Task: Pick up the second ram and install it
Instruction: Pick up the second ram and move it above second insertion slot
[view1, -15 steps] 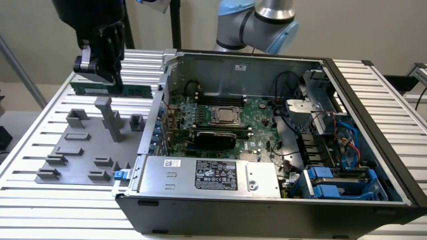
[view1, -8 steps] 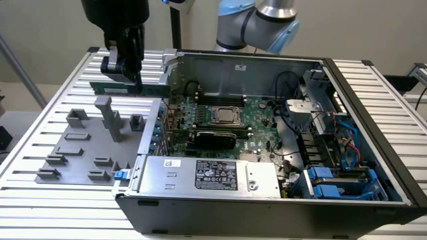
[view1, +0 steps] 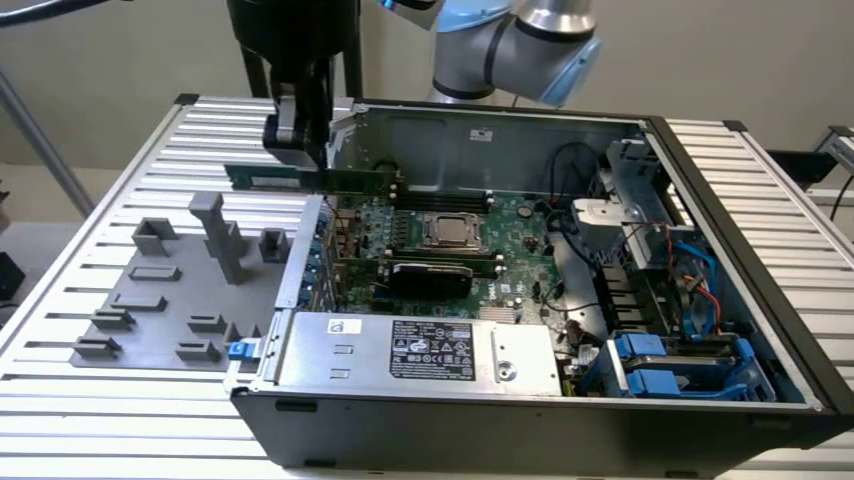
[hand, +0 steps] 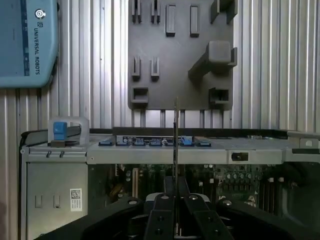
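The pick-up looks done and the carry is in hand: the jaws are clamped on the ram (view1: 360, 181), gripping it near its middle with a green end sticking out on either side. The stick hangs level and on edge in the air, above the far corner of the case (view1: 400, 420) on the exterior view's left. It is clear of both the grey fixture (view1: 160, 330) on the desk (view1: 134, 405) and the motherboard (view1: 514, 225). In the wrist view the ram (hand: 175, 130) shows edge-on as a thin line running out from the jaws and crossing the case wall (hand: 200, 150), so it seems to straddle that wall rather than sit fully over the board. Nothing suggests it is seated yet. The slots (view1: 447, 203) appear as dark bars just on the far side of the CPU socket (view1: 451, 232), to the exterior view's right of the stick and lower. They run roughly parallel to it. By my reading, installing calls for bringing the stick wholly inside the case and lining its lower edge up with a free slot along its whole length. It would have to stay upright, then go down straight and evenly. A tilt or a slight offset could catch the slot's end clips or the neighbouring slot. Which slot is free cannot be told from here.
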